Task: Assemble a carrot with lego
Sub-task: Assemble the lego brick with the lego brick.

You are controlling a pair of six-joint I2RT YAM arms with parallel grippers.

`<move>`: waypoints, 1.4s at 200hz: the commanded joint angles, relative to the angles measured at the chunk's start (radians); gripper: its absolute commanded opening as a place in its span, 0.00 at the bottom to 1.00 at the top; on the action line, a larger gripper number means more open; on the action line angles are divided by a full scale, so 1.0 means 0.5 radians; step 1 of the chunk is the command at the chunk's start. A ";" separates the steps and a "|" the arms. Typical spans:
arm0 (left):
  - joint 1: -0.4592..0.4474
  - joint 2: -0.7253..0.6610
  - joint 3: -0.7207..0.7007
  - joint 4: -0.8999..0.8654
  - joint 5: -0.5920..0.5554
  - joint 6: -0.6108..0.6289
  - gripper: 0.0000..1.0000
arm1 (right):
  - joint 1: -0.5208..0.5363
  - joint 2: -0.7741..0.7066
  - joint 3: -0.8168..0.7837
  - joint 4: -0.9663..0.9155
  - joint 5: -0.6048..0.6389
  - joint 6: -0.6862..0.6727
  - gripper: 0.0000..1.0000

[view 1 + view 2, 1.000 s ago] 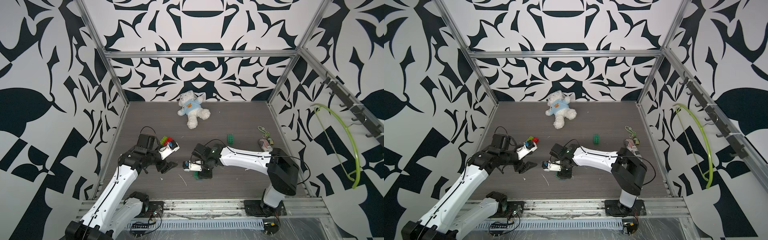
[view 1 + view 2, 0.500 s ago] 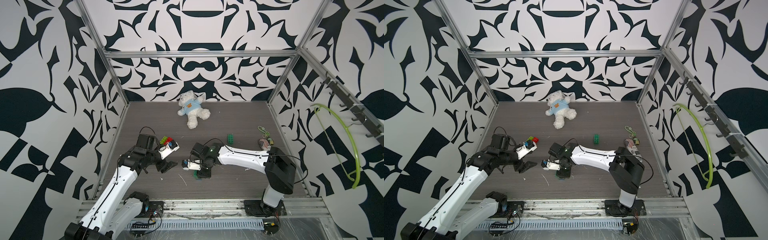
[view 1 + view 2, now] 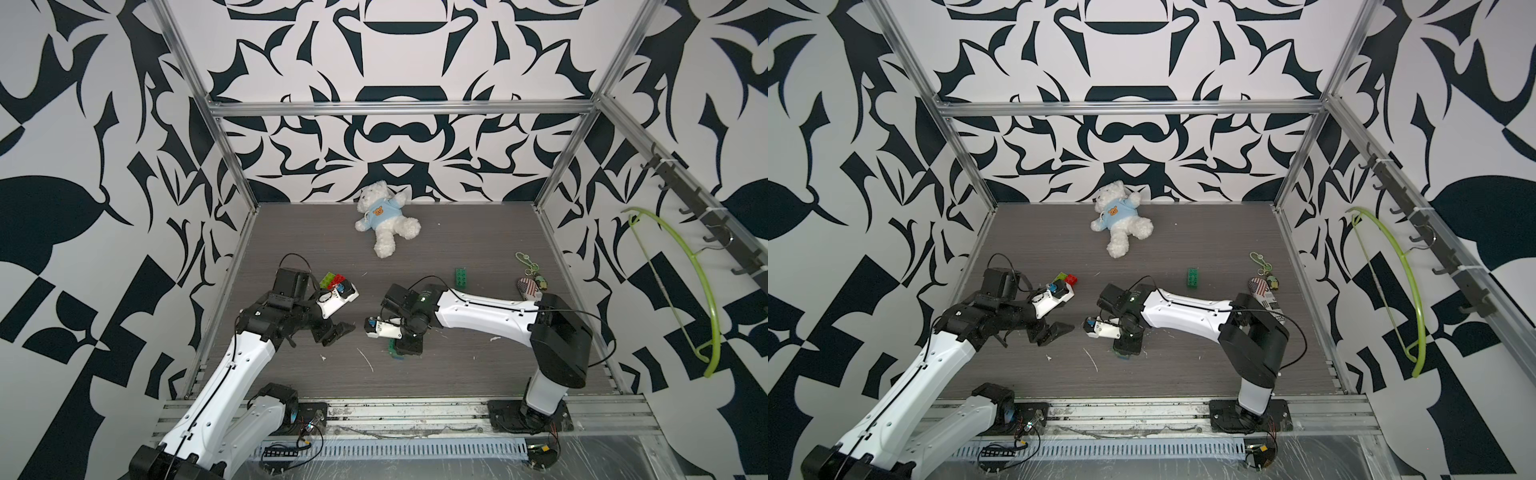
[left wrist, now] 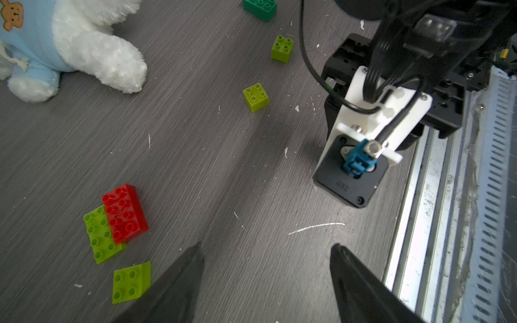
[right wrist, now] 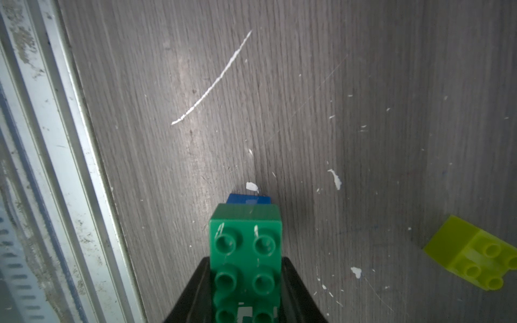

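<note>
Lego brick, dark green, touching blue brick: likely light, stiff, slick-walled; best pinched across flat sides. Clamped on it, right gripper; spread and empty, left gripper.

Left pincer stands open; right pincer is clamped, arm stretched low.

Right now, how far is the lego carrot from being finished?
Done: a dark green brick appears seated on the blue brick, and the red brick lies over a long lime brick, perhaps joined. In hand: the right tool grips that green-blue pair; the left tool is open, empty. Left: three small lime bricks and a second dark green brick lie loose.
</note>
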 commanded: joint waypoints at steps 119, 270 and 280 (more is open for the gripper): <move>-0.006 -0.004 -0.030 0.016 0.003 -0.037 0.78 | 0.012 -0.091 -0.101 0.070 -0.002 0.092 0.34; -0.006 -0.004 -0.030 0.026 0.008 -0.050 0.78 | -0.012 -0.111 -0.164 0.123 -0.046 0.086 0.34; -0.006 -0.004 -0.029 0.028 0.008 -0.051 0.78 | -0.021 -0.141 -0.177 0.139 -0.050 0.089 0.34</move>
